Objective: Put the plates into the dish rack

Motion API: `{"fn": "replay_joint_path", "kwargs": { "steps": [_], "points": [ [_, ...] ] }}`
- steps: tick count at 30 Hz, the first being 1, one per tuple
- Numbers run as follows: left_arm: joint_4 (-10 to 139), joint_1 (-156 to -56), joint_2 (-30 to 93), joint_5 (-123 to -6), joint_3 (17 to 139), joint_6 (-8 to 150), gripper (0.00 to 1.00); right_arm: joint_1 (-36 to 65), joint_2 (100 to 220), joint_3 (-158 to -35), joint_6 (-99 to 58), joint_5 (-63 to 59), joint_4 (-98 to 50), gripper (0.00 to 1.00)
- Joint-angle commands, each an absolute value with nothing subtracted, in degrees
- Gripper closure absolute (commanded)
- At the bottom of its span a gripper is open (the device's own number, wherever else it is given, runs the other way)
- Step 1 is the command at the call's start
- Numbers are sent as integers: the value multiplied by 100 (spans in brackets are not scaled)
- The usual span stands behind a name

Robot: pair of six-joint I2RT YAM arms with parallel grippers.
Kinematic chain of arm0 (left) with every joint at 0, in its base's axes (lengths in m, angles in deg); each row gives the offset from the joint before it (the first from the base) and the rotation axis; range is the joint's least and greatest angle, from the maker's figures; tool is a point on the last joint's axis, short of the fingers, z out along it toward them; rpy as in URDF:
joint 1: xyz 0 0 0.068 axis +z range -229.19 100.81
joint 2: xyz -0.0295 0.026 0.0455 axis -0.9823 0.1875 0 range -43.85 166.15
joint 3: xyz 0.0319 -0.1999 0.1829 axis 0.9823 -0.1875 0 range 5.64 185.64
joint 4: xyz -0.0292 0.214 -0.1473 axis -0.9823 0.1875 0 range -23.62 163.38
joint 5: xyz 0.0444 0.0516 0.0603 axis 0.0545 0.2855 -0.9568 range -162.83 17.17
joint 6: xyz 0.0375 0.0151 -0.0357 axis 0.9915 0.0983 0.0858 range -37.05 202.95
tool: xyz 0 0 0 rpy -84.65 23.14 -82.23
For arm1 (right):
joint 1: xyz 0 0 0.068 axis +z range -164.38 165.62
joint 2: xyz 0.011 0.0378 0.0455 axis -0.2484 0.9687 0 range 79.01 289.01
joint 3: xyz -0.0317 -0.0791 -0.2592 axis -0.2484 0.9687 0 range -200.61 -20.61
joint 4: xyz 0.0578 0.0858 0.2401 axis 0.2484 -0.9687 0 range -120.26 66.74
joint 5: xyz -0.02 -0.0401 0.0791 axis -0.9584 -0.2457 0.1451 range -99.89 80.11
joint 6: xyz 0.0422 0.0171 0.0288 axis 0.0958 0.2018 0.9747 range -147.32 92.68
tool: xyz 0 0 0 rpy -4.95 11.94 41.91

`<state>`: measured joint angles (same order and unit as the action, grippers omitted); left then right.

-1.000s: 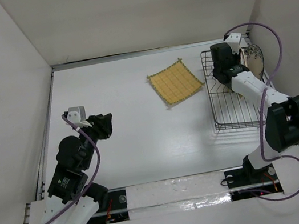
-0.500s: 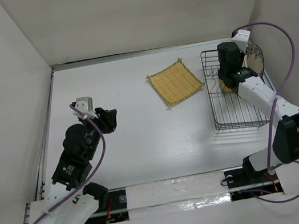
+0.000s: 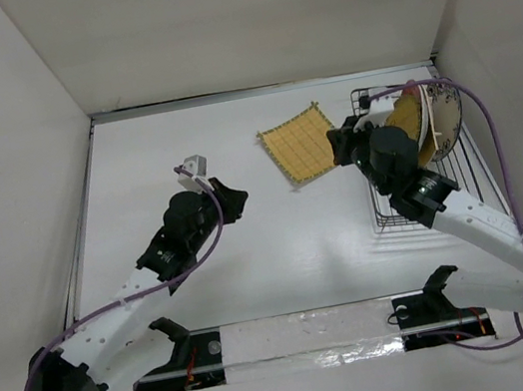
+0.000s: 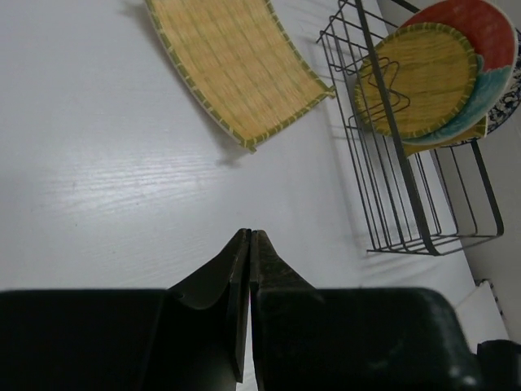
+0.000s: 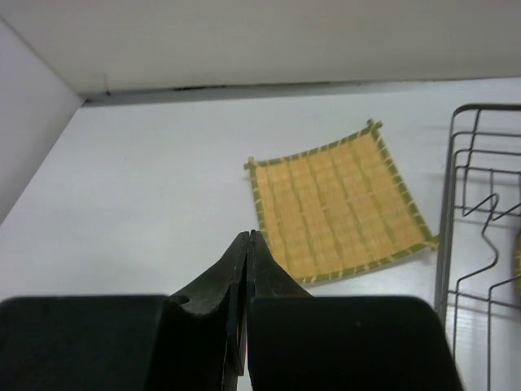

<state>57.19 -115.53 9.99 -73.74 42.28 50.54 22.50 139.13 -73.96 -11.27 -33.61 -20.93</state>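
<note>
A square yellow woven plate lies flat on the table, left of the dark wire dish rack. In the rack's far end stand a round woven plate, a red plate with teal behind it, and a white patterned plate at the back. My left gripper is shut and empty over bare table, left of the square plate. My right gripper is shut and empty, at the square plate's right edge.
White walls close the table in at the back, left and right. The right arm's forearm stretches over the rack's near part. A taped strip runs along the near edge between the arm bases.
Both grippers have shut. The left arm has reached forward and right toward the square plate. The right gripper has swung out of the rack to the left, uncovering the plates standing there.
</note>
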Motion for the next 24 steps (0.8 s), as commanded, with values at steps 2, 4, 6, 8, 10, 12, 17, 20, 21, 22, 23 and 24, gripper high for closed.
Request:
{"fn": "replay_joint_path", "kwargs": {
  "steps": [2,4,6,8,10,12,17,20,21,22,23,24],
  "points": [
    [4302,-11549,1317,-7678,3763,4173,100,2639,13448,-6748,-913,-3091,-1685,100],
    [4003,-11602,1827,-7661,3728,4015,100,2640,13176,-6449,-869,-3011,-1483,100],
    [3731,-11820,2352,-7861,3780,3936,100,2640,12991,-6072,-816,-2984,-1325,100],
    [3703,-12260,2732,-8134,4122,3953,100,2640,12806,-5903,-877,-2896,-1148,100],
    [3659,-12410,3321,-8294,4455,3831,100,2640,12744,-5850,-921,-2896,-1157,100],
    [3423,-12410,3820,-8233,4553,3611,87,2640,12692,-5797,-904,-2922,-1139,100],
    [3149,-12358,4710,-8118,5001,2909,45,2640,12542,-5525,-799,-3072,-1007,96],
    [3193,-12252,5290,-7961,5336,2539,40,2640,12533,-5410,-737,-3089,-937,94],
    [3106,-12191,5535,-7864,5388,2320,40,2640,12524,-5393,-728,-3072,-928,94],
    [3097,-12191,5633,-7846,5485,2214,40,2640,12524,-5375,-728,-3054,-902,94],
    [3096,-12191,5721,-7854,5529,2117,40,2640,12524,-5349,-702,-3046,-876,94],
    [3070,-12191,5887,-7898,5582,2020,40,2588,12524,-5331,-702,-3019,-858,93]
  ]
}}
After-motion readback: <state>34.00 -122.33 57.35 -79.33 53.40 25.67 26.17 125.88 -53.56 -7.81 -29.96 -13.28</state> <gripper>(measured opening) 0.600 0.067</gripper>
